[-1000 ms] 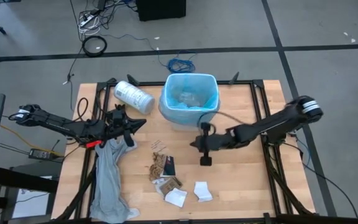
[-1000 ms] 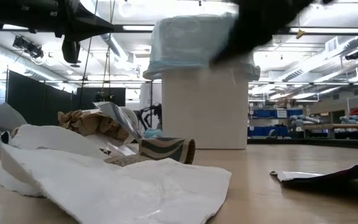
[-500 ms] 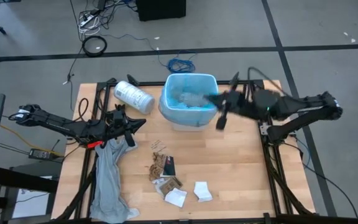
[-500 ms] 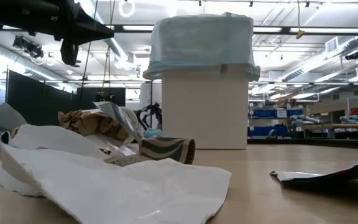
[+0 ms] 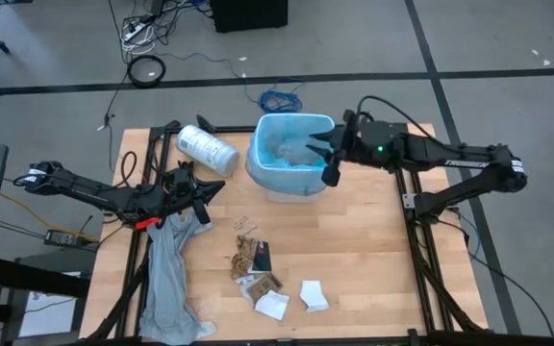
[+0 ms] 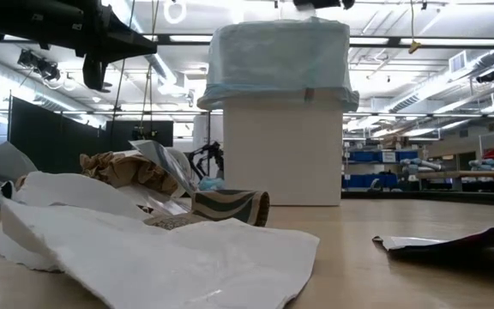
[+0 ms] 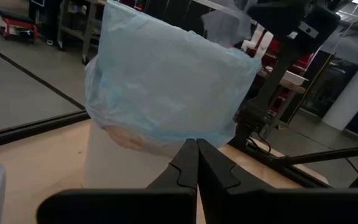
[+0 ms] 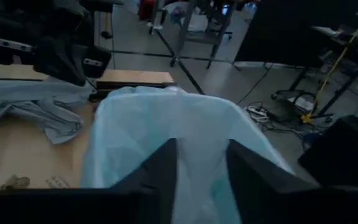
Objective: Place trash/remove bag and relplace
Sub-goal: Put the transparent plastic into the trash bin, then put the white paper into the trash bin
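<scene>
Light-blue crinkly plastic bag (image 5: 294, 152) lines the white bin (image 6: 284, 146) at the far middle of the wooden worktop (image 5: 373, 259). Its edge is folded down over the bin's rim, and a little clear stuff lies inside it.

Next in size is the long limp grey cloth (image 5: 169, 281). It lies on the left side of the worktop and runs down to the near edge.

The left arm reaches in from the left, and its left pincer (image 5: 200, 189) hangs above the top end of the grey cloth, well apart from the bin. Its two dark fingers (image 7: 194, 163) are pressed tight together with nothing between them.

The right arm reaches in from the right. The right pincer (image 5: 327, 154) is up over the right side of the bin's mouth. Its fingers (image 8: 160, 167) stand apart with a gap between them, and nothing is in the gap.

A white roll with print (image 5: 207, 149) lies on its side just left of the bin.

The trash sits on the near middle of the worktop, well apart from the bin. There are brown crumpled wrappers (image 5: 247, 258), a black-and-white packet (image 5: 263, 256), and two white papers (image 5: 313, 295) nearest the edge.
</scene>
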